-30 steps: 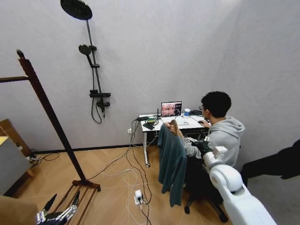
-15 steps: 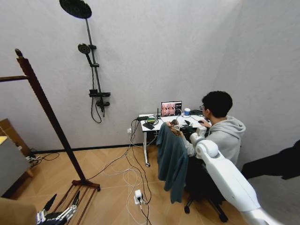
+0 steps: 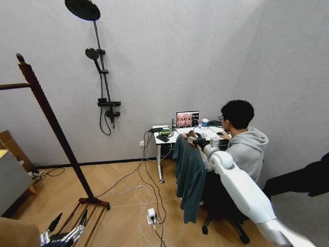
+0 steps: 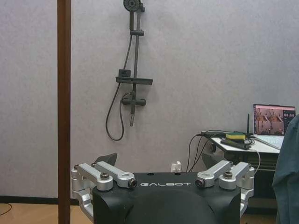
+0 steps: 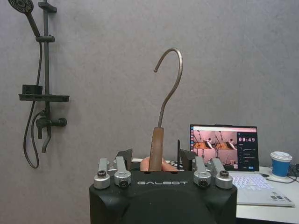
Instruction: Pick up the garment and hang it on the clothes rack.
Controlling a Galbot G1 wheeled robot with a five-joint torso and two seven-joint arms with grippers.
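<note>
1. The right arm [image 3: 241, 190] stretches forward and upward from the lower right of the head view, white-shelled, elbow nearly straight; its wrist sits far from the body.
2. The right gripper [image 5: 155, 158] stands with fingers spread apart in the right wrist view, one dark fingertip [image 5: 125, 155] on each side of the gap.
3. The left arm hangs low beside the body; the left gripper [image 3: 66, 230] shows at the head view's bottom edge, its dark fingers parted and pointing forward.
</note>
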